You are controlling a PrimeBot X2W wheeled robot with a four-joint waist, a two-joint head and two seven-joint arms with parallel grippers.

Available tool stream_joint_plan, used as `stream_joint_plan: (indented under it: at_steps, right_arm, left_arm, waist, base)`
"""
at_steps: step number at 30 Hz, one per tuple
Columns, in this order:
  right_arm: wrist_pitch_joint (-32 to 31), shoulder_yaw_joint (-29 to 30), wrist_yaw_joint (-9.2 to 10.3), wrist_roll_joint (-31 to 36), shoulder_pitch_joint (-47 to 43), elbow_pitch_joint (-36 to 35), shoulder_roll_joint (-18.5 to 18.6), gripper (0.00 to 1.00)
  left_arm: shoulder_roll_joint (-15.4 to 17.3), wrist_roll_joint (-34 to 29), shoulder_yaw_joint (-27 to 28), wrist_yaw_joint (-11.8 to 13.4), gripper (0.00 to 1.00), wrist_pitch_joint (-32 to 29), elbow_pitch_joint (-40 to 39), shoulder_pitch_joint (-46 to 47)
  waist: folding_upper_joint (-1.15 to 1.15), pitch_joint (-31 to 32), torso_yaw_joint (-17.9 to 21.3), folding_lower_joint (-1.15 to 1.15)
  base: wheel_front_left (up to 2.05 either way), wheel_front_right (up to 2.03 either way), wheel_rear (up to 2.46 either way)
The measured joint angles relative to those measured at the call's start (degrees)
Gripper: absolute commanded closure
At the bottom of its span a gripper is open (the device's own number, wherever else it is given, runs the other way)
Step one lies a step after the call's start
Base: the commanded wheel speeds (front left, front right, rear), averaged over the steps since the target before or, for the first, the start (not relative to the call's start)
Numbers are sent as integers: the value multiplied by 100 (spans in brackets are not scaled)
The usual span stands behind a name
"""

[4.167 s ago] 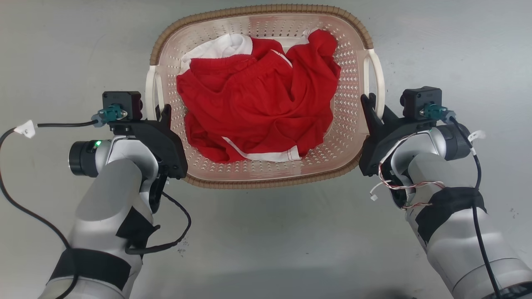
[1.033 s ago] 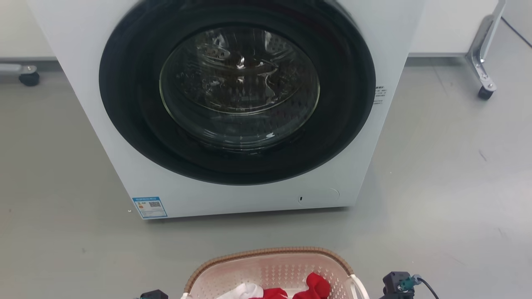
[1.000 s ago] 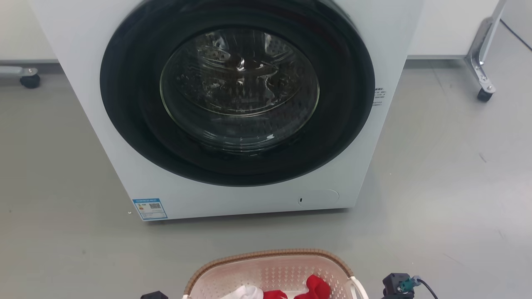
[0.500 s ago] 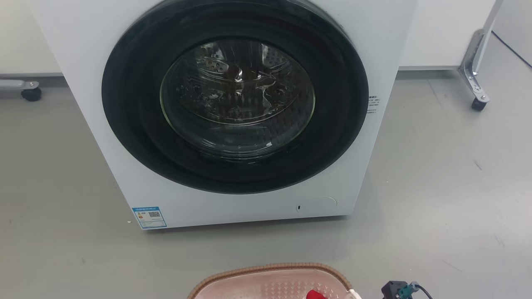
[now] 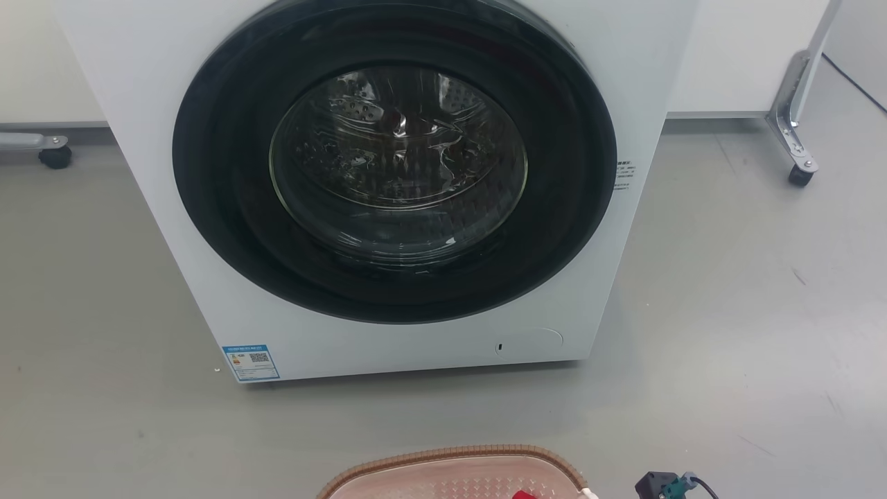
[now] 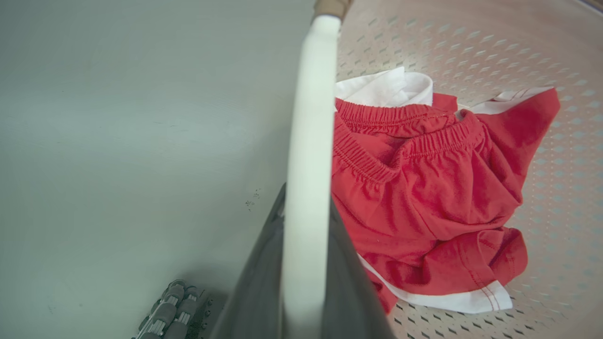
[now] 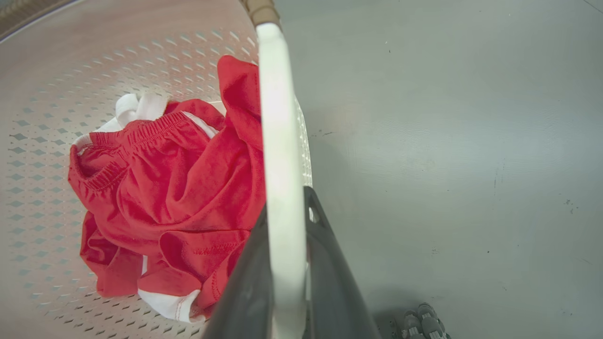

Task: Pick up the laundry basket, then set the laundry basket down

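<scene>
My left pincer (image 6: 306,207) and right pincer (image 7: 285,207) each clamp a white handle (image 6: 311,117) of the laundry basket (image 5: 450,454) just before the washing machine (image 5: 208,277); lowering unevenly could tilt it and spill the red clothes (image 6: 424,197)

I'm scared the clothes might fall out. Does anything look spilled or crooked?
Nothing stands out. The red clothes lie inside the laundry basket, none on the floor, and the left gripper and right gripper each clamp a white handle.

A white washing machine (image 5: 402,343) with a dark-ringed glass door (image 5: 397,159) stands on grey floor (image 5: 734,312); crumpled red shorts (image 6: 424,197) lie against white cloth (image 6: 391,88).
</scene>
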State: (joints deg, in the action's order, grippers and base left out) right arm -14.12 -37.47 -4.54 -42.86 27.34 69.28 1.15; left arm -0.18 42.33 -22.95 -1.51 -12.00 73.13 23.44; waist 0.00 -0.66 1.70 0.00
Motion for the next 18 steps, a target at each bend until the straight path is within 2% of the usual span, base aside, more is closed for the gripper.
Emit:
stream_joint_plan:
  at_steps: [18]
  right_arm:
    - [-43,-114,8,-109,2,0,18,100]
  left_arm:
    - [24,152,-193,101,100,-58,-104,-14]
  waist:
    - [0,-26,-20,0]
  base:
    - [0,0,0]
